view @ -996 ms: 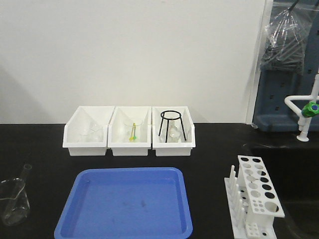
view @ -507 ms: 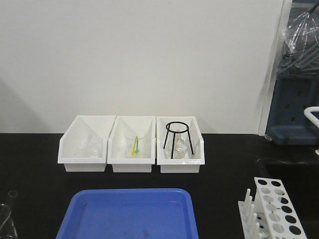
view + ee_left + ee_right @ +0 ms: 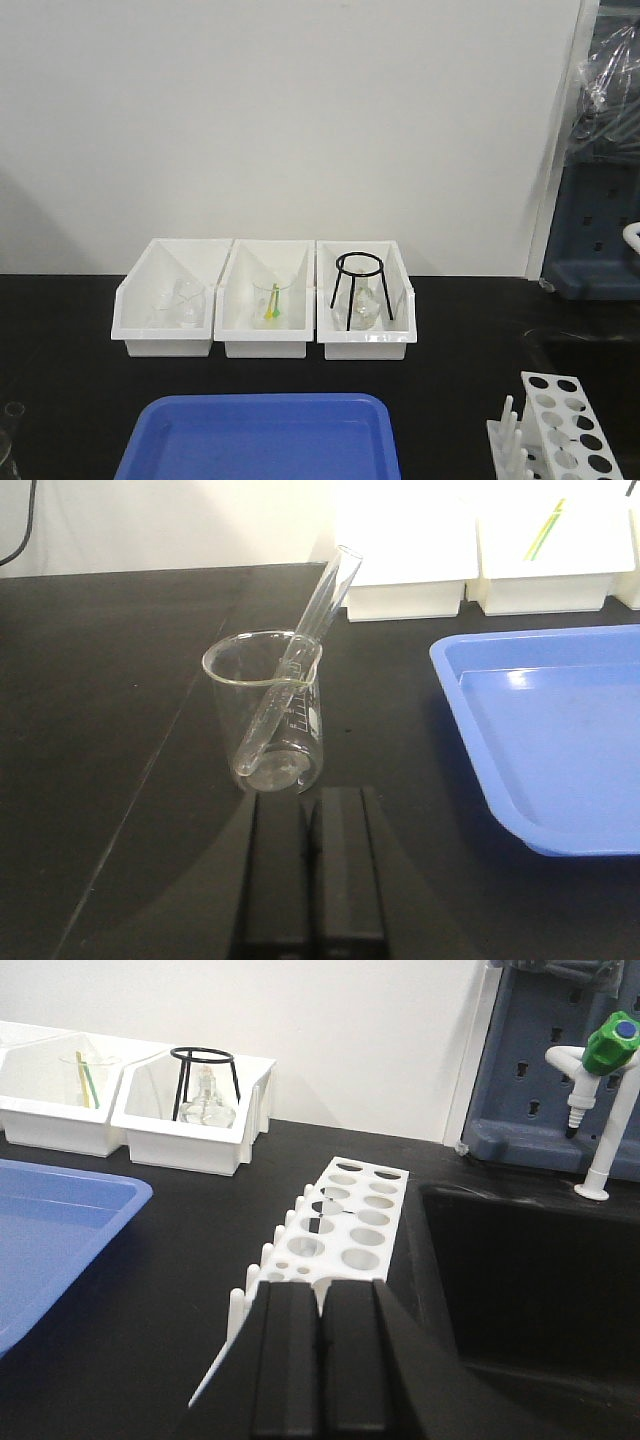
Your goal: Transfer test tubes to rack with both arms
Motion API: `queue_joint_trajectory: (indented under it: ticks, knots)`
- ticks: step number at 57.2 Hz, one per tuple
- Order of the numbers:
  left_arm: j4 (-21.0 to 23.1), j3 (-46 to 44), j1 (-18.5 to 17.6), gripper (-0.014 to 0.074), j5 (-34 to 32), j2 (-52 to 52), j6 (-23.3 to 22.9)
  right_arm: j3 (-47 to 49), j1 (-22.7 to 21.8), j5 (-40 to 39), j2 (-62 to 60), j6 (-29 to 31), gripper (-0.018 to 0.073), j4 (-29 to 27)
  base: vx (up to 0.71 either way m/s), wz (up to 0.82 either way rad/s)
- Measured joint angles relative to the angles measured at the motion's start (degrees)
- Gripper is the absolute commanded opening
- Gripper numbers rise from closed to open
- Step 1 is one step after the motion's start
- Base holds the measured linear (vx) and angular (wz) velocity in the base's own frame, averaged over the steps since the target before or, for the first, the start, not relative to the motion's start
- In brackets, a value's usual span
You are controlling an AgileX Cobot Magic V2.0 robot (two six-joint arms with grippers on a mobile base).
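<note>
Shifted toward 5 o'clock, the rack (image 3: 562, 422) is shown unfilled, a test tube (image 3: 300, 660) left in the beaker (image 3: 268, 730), left gripper (image 3: 312, 798) and right gripper (image 3: 320, 1290) clenched empty.

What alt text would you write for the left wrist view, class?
A clear test tube leans inside a glass beaker on a black bench, just ahead of the shut left pincer. A blue tray lies beside it.

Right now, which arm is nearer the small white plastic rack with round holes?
Right. Its black end effector sits just short of the white plastic rack; the left end effector faces the clear glass beaker, left of the blue plastic tray.
</note>
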State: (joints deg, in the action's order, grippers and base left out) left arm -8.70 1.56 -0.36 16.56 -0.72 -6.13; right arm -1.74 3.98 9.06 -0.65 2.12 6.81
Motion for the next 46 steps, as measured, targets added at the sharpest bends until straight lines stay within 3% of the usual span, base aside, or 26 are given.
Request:
queue_joint_trajectory:
  ticks: [11,24,46]
  knots:
    - [-0.1,0.0,0.0,-0.0001,0.0,0.0,0.1,0.0,0.0,0.0,0.0,0.1,-0.0009,0.3,0.00,0.00]
    - [-2.8,0.0,0.0,-0.0001,0.0,0.0,2.9,0.0,0.0,0.0,0.0,7.1,-0.0009,8.0,0.00,0.00]
    - [-3.5,0.0,0.0,-0.0001,-1.1,0.0,5.4,0.0,0.0,0.0,0.0,8.8,-0.0009,9.0,0.00,0.00]
